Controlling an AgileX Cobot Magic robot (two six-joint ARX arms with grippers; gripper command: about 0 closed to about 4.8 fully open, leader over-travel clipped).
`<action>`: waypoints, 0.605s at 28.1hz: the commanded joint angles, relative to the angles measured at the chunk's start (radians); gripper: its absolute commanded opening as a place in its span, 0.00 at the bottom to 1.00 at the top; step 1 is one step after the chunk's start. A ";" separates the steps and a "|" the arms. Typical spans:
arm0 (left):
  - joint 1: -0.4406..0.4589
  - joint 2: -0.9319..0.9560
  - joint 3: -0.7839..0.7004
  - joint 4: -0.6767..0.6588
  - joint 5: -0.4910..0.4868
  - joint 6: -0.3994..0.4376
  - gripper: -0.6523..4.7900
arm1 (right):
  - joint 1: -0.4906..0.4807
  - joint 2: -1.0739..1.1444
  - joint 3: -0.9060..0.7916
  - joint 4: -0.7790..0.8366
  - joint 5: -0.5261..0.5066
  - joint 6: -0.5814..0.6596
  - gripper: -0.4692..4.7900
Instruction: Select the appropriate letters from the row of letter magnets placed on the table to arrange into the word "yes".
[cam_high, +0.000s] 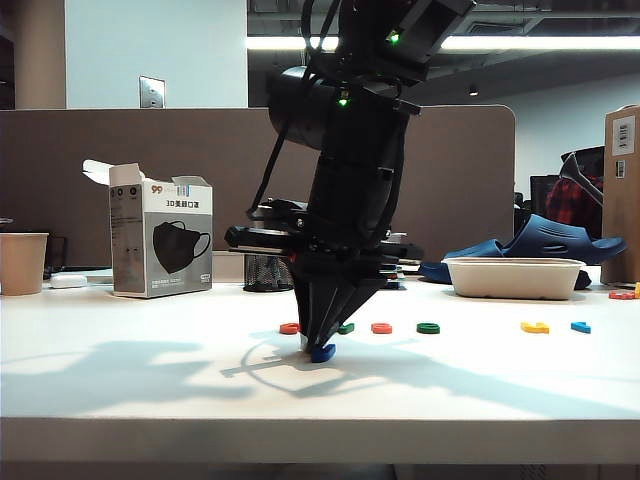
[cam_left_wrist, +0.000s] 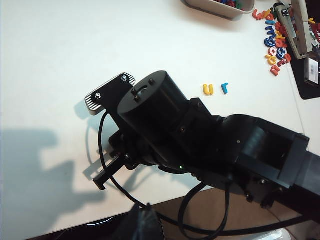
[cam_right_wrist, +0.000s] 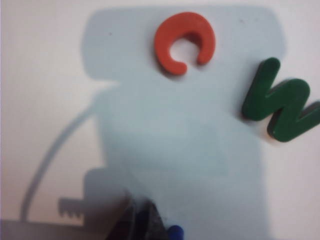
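In front of the row of letters, near the front edge of the plain white bench (cam_high: 120, 370), the right tool (cam_high: 321, 350) points down with its tips at the surface, clamped together on the small dark blue plastic letter (cam_high: 322, 352). In the right wrist view a blue bit of this letter (cam_right_wrist: 175, 232) shows at the tool tips (cam_right_wrist: 150, 225), so it looks like the "y" is being set down, or is nearly set, as 1st letter of the word.

Behind it the row lies on the bench, l. to r.: a rounded orange-red plastic letter (cam_high: 289, 327), a wide dark green "w"-like letter (cam_high: 346, 327) partly hidden by the arm, a 2nd orange-red letter (cam_high: 381, 327), a rounded green letter (cam_high: 428, 327), then well apart to the right a yellow letter (cam_high: 535, 326) and a light blue letter (cam_high: 580, 326). The wrist view shows the orange-red one (cam_right_wrist: 184, 42) and the "w" (cam_right_wrist: 280, 107) close by, not touching each other.

The left tool (cam_left_wrist: 107, 172) hangs above the left part of the bench, over the right arm; it is shut, and it seems to hold nothing.

Next, I think: let go the blue letter, lift straight up so it doesn't shift, then go for the green rounded letter as "e" and place it just right of the "y". Care needed not to take the "w" instead.
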 joint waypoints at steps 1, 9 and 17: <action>0.001 -0.002 0.004 0.006 0.000 -0.003 0.11 | 0.000 0.002 0.001 -0.008 -0.006 0.004 0.10; 0.001 -0.003 0.004 0.006 0.000 -0.003 0.11 | -0.002 0.001 0.001 -0.024 -0.006 0.004 0.21; 0.001 -0.002 0.004 0.006 0.000 -0.003 0.11 | -0.002 0.000 0.002 -0.013 -0.006 0.003 0.32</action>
